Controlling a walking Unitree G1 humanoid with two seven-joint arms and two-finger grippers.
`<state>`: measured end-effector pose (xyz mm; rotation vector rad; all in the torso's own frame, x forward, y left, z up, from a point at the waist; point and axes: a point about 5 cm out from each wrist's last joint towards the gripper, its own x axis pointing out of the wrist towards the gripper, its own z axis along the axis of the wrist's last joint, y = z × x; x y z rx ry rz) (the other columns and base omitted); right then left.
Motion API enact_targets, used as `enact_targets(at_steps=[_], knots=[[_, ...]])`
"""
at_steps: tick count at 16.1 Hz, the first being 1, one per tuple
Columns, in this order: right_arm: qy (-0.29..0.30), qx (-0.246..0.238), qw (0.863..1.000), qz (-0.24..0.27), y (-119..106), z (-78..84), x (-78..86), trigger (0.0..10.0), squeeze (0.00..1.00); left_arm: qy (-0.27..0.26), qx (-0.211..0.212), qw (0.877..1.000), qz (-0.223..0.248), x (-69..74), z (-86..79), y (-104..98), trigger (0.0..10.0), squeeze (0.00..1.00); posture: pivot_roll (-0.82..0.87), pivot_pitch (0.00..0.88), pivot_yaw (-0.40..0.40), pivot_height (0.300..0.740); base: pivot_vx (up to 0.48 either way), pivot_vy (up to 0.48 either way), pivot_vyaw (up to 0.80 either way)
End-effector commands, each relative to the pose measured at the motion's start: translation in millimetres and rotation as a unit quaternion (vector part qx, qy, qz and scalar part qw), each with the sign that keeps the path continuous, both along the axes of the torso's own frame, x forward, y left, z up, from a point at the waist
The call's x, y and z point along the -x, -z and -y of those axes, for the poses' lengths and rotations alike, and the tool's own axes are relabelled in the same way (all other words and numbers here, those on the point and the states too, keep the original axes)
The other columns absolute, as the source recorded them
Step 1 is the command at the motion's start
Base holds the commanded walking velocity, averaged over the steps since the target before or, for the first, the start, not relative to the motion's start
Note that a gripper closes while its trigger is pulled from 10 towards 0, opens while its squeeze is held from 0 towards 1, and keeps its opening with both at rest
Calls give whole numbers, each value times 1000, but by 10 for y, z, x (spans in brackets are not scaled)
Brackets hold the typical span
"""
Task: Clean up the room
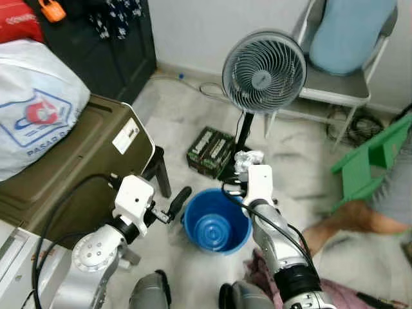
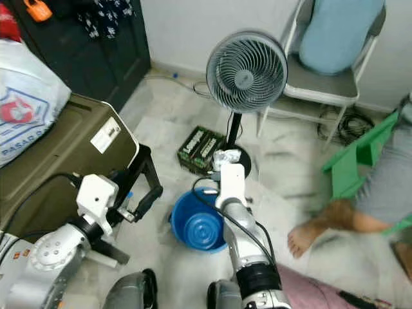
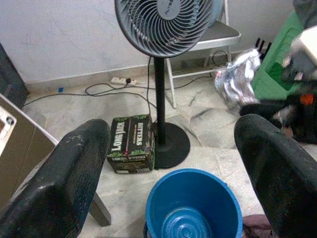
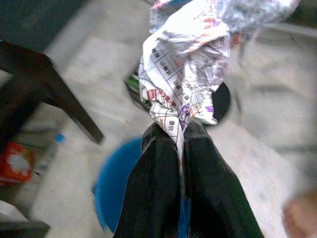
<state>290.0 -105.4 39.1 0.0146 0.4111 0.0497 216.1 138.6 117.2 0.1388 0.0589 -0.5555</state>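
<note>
Crumpled wrapper (image 4: 185, 64), printed paper or foil with a silvery side, was pinched between the two closed black fingers (image 4: 158, 183) of the right pincer (image 4: 179, 130); in the head views it was held in the air above the far rim of the blue bucket (image 1: 217, 222), just in front of the fan's round base. Bucket stood upright on the floor (image 1: 174, 122) between the two arms. Left pincer (image 3: 168, 163) was spread wide with nothing between its fingers, near the bucket's left side and pointed toward it. Floor was pale marbled tile, lit evenly. Pedestal fan (image 1: 264, 72) stood behind the bucket; a dark green carton (image 1: 210, 152) with printed lettering lay just left of the fan base, touching or nearly so. A dark cable (image 3: 114, 89) ran along the foot of the far wall. Left of the robot: an olive-brown case (image 1: 71, 167) with a white label, carrying a white printed plastic bag (image 1: 35, 106); a dark cabinet (image 1: 109, 51) behind it. A metal folding chair (image 1: 341, 84) with a light blue cushion stood against the wall behind the fan. At right, a green plastic item (image 1: 373, 158) and a person's bare foot (image 1: 322, 235) on the floor. Pinkish cloth (image 1: 264, 273) lay near the right arm. Right wrist view blurred at its edges.
</note>
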Motion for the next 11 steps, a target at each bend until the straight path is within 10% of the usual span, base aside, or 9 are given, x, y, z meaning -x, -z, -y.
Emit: enact_targets(at_steps=[1, 7, 11], knots=[[39, 19, 999, -31, 105, 111, 41, 10000, 0, 4, -3, 1000, -8, 52, -34, -21, 10000, 0, 64, 259, 6, 740, 0, 0, 0], [83, 54, 994, -38, 198, 316, 23, 10000, 0, 29, -37, 998, -37, 323, -126, -56, 10000, 0, 106, 328, 60, 740, 0, 0, 0], [31, 16, 999, -9, 58, -28, -154, 10000, 0, 29, -50, 997, -43, 319, -194, -116, 10000, 0, 152, 342, 88, 740, 0, 0, 0]])
